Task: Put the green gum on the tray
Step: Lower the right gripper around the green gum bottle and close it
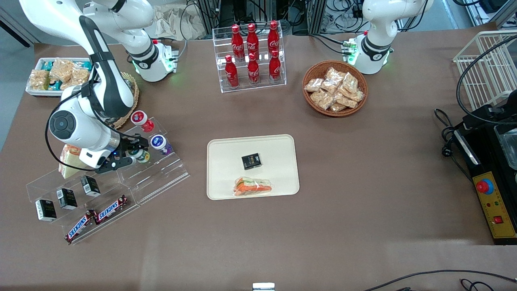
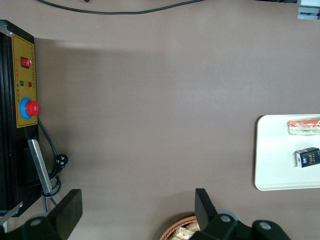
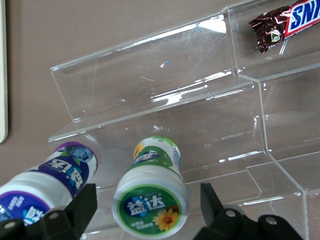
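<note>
The green gum (image 1: pixel 142 156) stands on a step of the clear acrylic stand (image 1: pixel 161 178), nearer the front camera than the purple-lidded bottle (image 1: pixel 159 142). In the right wrist view its green-ringed white lid (image 3: pixel 150 206) faces the camera. My right gripper (image 1: pixel 136 153) is open and straddles the gum (image 3: pixel 147 189), with one finger (image 3: pixel 82 202) on each side and a gap to the bottle on both. The cream tray (image 1: pixel 226 161) lies mid-table, toward the parked arm from the stand. Its edge shows in the right wrist view (image 3: pixel 2 75) and in the left wrist view (image 2: pixel 272 150).
A red-lidded bottle (image 1: pixel 139 118) stands on the top step. Snickers bars (image 1: pixel 97 217) and black boxes (image 1: pixel 66 198) lie on the stand's lower steps. A black box (image 1: pixel 251 161) and a sandwich (image 1: pixel 253 186) lie on the tray. A cola rack (image 1: pixel 250 56) and a snack basket (image 1: pixel 335 89) stand farther off.
</note>
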Motion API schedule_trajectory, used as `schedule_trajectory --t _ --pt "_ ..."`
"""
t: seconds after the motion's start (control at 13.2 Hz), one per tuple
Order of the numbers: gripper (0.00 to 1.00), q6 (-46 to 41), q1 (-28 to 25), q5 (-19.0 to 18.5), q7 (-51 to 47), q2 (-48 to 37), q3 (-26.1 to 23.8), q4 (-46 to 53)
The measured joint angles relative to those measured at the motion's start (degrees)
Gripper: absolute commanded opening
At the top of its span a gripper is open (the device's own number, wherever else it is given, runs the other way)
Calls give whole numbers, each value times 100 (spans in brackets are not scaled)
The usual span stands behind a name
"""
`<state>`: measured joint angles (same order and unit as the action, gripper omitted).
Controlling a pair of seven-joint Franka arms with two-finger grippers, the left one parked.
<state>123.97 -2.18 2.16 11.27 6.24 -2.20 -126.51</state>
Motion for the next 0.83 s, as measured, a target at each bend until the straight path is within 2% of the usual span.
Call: schedule_trajectory --t 0.08,0.15,0.68,0.83 --pt "35 0 -1 0 1 1 0 -5" --pt "26 0 -2 0 6 1 0 -10" --pt "23 -3 -4 -1 31 -58 -5 9" --pt "23 -251 -5 -29 45 -218 -20 132"
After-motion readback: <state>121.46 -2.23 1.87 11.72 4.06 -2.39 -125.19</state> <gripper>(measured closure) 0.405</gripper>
